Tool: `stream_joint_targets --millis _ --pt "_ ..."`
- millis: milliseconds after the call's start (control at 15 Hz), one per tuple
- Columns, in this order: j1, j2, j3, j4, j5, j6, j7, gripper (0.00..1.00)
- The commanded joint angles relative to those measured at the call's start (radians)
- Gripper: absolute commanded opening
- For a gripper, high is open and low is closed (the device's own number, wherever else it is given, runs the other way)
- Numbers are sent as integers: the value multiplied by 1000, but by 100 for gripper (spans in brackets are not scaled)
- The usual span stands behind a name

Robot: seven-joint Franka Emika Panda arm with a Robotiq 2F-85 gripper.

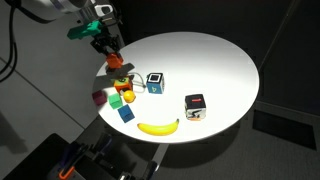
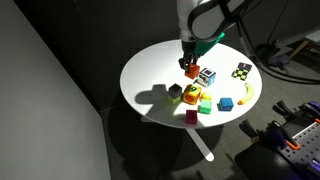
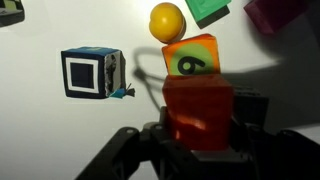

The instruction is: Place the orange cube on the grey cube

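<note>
We see the robot's dark hand closed on the small plain orange cube, near the edge of the round white tabletop. In the wrist view the orange cube fills the middle of the picture, clamped on both sides. It hangs well above the tabletop, with a shadow beneath it.

The small dull grey cube sits on a light green cube at the edge of the cluster of coloured pieces. It is apart from the hand and nothing lies on it.

Just beside the held cube stands a larger black-and-white cube with blue marks. The wrist view shows it off to the left. Behind the orange cube in that view stands an orange block with a black figure on a green disc on its face. Beyond that are a yellow round piece, a green block and a purple block.

In an exterior view a small blue block lies at the near side of the cluster. A yellow banana lies near the rim. A second black-and-white cube, this one with red marks, stands well apart from the hand.
</note>
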Motion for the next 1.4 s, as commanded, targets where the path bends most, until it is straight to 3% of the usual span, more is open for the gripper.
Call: stream_joint_targets --millis 0,1333 --pt "11 30 17 50 -12 -14 -8 28" --pt "92 143 13 161 1 -16 89 28"
